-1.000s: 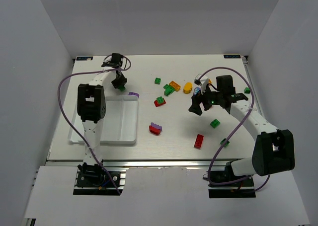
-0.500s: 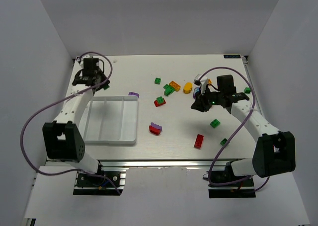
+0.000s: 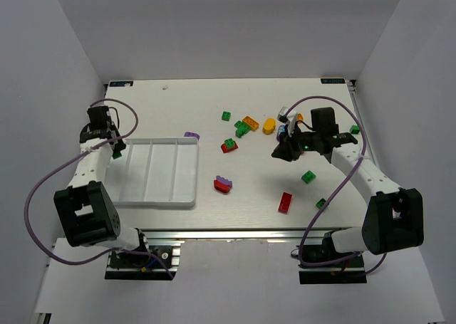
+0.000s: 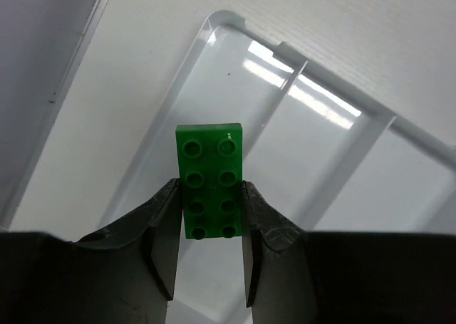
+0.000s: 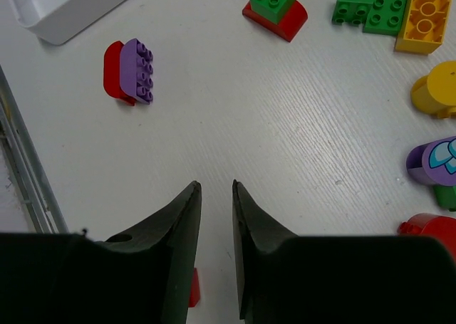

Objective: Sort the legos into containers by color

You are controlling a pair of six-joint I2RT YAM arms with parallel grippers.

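So the left gripper [image 4: 210, 210] has its fingers clamped on the long sides of a green 2x4 brick [image 4: 210, 178], studs facing the wrist cam. It's hanging over the white tray [image 4: 313, 146], above the outermost compartment right by a rounded corner. From overhead that's the tray's [image 3: 178, 174] far-left corner. The brick isn't touching the tray floor.

The right gripper [image 5: 216, 189] is well off to the right of the tray. Its jaws are almost together with just a thin gap, and there's nothing in it, only bare table underneath.

The rest of the legos are all outside the tray:
- A purple brick [image 3: 191, 134] sits just beside the tray's far-right corner.
- A red-and-purple stack [image 3: 223, 184] lies near the tray's right edge.
- A green-on-red stack [image 3: 229, 146] is further right of the tray.
- Beyond that stack are an orange brick [image 3: 250, 122] and a yellow piece [image 3: 268, 125].
- A red brick [image 3: 286, 202] lies well apart from the tray, on its right.
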